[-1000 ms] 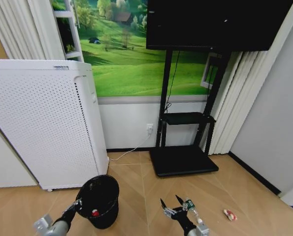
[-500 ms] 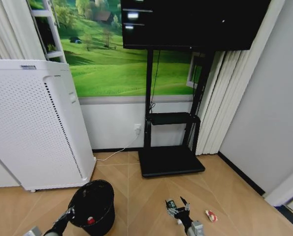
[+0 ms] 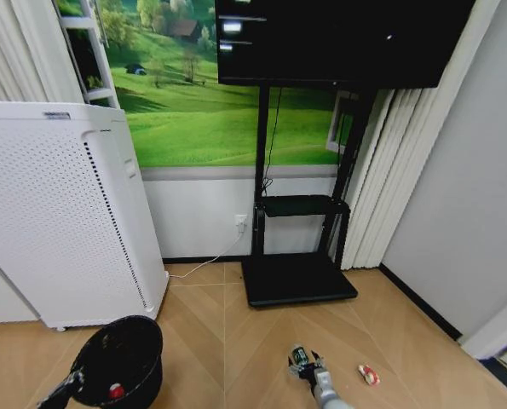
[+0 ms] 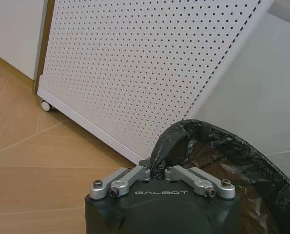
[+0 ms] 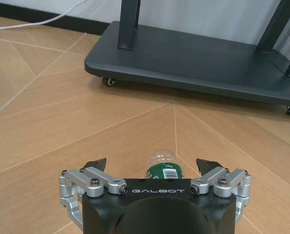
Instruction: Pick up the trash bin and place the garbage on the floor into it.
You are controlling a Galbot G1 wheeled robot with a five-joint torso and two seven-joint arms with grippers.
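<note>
Since half second ago, small round black plastic trash bin [image 3: 119,368] sits farther left in head view, though view itself shifted slightly; little red can [image 3: 115,391] inside. Left gripper [image 4: 157,171] pinched on bin's liner rim. Right gripper [image 5: 153,165] spread wide, straddling clear plastic bottle with green label [image 3: 300,355] on floor, near centre-right. Bottle lies flat, long axis near-to-far, which end is cap unclear. Likely grasp pending. Red-and-white wrapper [image 3: 368,374] just right.

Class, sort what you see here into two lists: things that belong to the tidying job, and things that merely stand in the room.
Belong to the job:
trash bin, gripped at its rim by the left gripper
red can inside the bin
bottle between the open right gripper fingers
wrapper on the floor

Just standing about:
white perforated appliance
screen stand
</note>
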